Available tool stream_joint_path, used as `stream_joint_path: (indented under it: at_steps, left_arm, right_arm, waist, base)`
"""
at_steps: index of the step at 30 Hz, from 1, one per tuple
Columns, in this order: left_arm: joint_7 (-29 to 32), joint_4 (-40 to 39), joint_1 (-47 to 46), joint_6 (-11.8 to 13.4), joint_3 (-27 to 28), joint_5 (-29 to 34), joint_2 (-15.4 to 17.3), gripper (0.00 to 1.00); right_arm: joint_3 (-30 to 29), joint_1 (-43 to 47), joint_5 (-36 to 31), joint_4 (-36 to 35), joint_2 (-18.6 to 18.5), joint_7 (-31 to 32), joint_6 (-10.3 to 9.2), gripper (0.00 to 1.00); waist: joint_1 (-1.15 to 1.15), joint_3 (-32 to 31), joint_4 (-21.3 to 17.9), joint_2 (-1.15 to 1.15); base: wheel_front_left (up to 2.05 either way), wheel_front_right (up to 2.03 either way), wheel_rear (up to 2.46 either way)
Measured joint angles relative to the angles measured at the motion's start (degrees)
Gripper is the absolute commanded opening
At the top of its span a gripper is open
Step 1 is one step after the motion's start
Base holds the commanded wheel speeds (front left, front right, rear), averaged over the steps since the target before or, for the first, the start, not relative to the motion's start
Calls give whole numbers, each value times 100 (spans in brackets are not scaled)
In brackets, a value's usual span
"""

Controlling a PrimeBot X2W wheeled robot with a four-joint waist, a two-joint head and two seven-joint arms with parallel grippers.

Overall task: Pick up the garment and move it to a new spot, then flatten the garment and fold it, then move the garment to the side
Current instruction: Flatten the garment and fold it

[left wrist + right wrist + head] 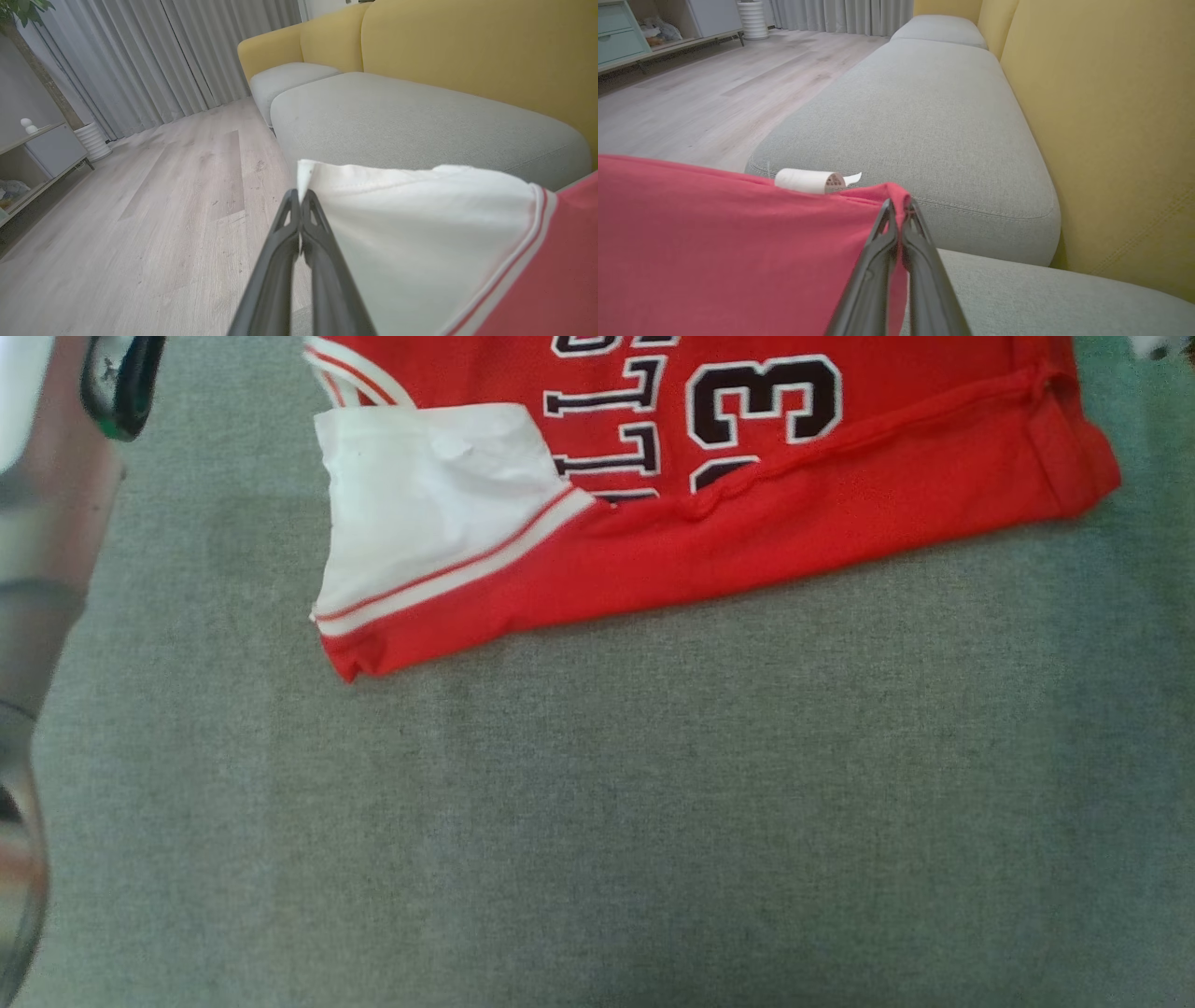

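Living room — yellow sofa (467,56), curtains (163,60), sideboard (42,154)

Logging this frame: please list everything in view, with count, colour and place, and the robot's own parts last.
garment: one, red with a white panel and black numerals, lying on a seat cushion
seat cushions: three, grey, in a row along the sofa
backrest: one, yellow, behind the cushions
label: one, white, on the garment's red edge
floor: pale wood, in front of the sofa
curtains: grey, along the far wall
cabinet: one, pale, by the wall
ribbed pot: one, white, on the floor beside the cabinet
forearm: one, pale, at the left edge of the head view
left end effector: dark, shut on the garment's white corner
right end effector: dark, shut on the garment's red edge
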Motion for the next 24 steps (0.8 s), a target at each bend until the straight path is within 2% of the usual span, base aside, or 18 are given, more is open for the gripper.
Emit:
stream_joint_path:
  at_steps: [8,13,15,19,22,24]
  left_arm:
    - [-544,724,27,-398,-27,-19,-322,0]
    - [-631,782,531,-589,-112,-193,-349,0]
    - [-532,658,897,-656,-247,-341,-358,0]
    - [-154,219,1380,-704,-442,-626,-280,0]
    - [109,-256,1739,-705,-879,-461,9,0]
    - [321,-559,2039,-706,-962,-557,159,0]
  right_arm:
    - [478,116,414,371,-8,-376,0,0]
    - [877,582,772,412,-185,-426,0,0]
    - [1144,833,969,405,-371,-436,0,0]
    - [1469,1073,1223,319,-692,-416,0,0]
    - [1788,1285,1440,167,-938,-265,0,0]
    - [1993,1478,1646,33,-1070,-144,0,0]
  waist:
    - [-2,-177,80,0]
    - [-2,-463,162,0]
    - [-3,-666,232,0]
    - [-3,-931,351,0]
    - [-4,-1098,454,0]
    - [-4,-1182,523,1]
  base:
    - [0,0,0]
    - [0,0,0]
    - [0,0,0]
    - [0,0,0]
    - [0,0,0]
    - [0,0,0]
